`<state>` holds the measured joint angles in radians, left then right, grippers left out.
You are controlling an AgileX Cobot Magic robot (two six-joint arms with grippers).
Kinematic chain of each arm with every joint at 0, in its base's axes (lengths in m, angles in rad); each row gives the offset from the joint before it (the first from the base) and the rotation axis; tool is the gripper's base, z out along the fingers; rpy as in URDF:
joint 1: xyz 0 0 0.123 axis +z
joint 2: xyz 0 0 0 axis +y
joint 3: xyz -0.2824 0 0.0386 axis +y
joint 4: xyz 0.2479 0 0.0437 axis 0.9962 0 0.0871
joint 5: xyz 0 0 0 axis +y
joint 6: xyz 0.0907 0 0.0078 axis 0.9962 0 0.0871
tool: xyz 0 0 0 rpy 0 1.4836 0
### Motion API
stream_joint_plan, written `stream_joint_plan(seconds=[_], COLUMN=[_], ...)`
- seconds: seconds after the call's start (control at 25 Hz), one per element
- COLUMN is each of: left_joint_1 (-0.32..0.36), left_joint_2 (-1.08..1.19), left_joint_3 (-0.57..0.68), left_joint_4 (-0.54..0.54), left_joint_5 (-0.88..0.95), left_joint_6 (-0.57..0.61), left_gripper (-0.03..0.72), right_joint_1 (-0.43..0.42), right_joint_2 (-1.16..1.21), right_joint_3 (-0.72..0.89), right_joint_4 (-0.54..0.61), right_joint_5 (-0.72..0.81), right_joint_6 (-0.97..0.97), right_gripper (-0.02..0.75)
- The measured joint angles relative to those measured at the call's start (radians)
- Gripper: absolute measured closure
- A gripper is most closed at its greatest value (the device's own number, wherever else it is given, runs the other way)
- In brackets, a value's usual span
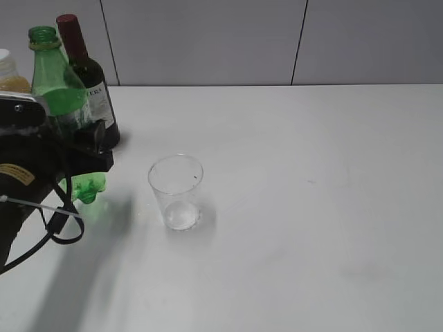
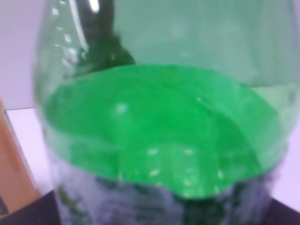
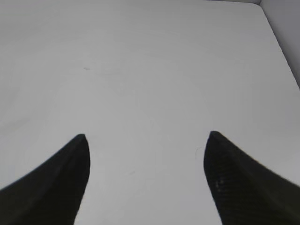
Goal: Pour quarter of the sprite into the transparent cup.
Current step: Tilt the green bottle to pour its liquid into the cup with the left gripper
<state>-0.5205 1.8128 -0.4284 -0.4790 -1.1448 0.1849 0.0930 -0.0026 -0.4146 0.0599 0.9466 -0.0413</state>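
Note:
The sprite (image 1: 59, 83) is a green capless bottle standing upright at the far left, its bumpy base (image 1: 88, 187) close to the table. My left gripper (image 1: 83, 142) is shut around its middle. In the left wrist view the sprite (image 2: 159, 122) fills the frame, with the green liquid across it; the jaw tips show at the bottom corners. The transparent cup (image 1: 176, 192) stands upright on the table to the right of the bottle, apart from it. My right gripper (image 3: 146, 154) is open and empty over bare white table; it is out of the exterior view.
A dark wine bottle (image 1: 93, 83) with a white label stands right behind the sprite. An orange juice bottle (image 1: 10, 76) stands at the far left edge and shows in the left wrist view (image 2: 14, 164). A grey wall (image 1: 277, 41) runs behind the white table (image 1: 311, 207).

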Motion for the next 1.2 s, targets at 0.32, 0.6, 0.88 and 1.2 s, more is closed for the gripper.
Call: stream_joint_plan(seconds=[0.32, 0.6, 0.88, 1.2], left_joint_1=[-0.084, -0.107, -0.108, -0.108], left_joint_2=[0.000, 0.000, 0.000, 0.000], left_joint_3=[0.041, 0.041, 0.041, 0.010], left_joint_4=[-0.065, -0.096, -0.156, -0.126], left_joint_5=[-0.005, -0.006, -0.006, -0.006], left_joint_6=[0.027, 0.149, 0.392, 0.586], left_gripper=[0.231, 0.231, 0.231, 0.231], right_joint_1=[0.000, 0.000, 0.000, 0.000], right_joint_2=[0.000, 0.000, 0.000, 0.000], right_joint_3=[0.000, 0.000, 0.000, 0.000], right_joint_4=[0.000, 0.000, 0.001, 0.001], right_joint_5=[0.000, 0.000, 0.000, 0.000], right_joint_6=[0.000, 0.000, 0.000, 0.000], right_gripper=[0.153, 0.153, 0.153, 0.153])
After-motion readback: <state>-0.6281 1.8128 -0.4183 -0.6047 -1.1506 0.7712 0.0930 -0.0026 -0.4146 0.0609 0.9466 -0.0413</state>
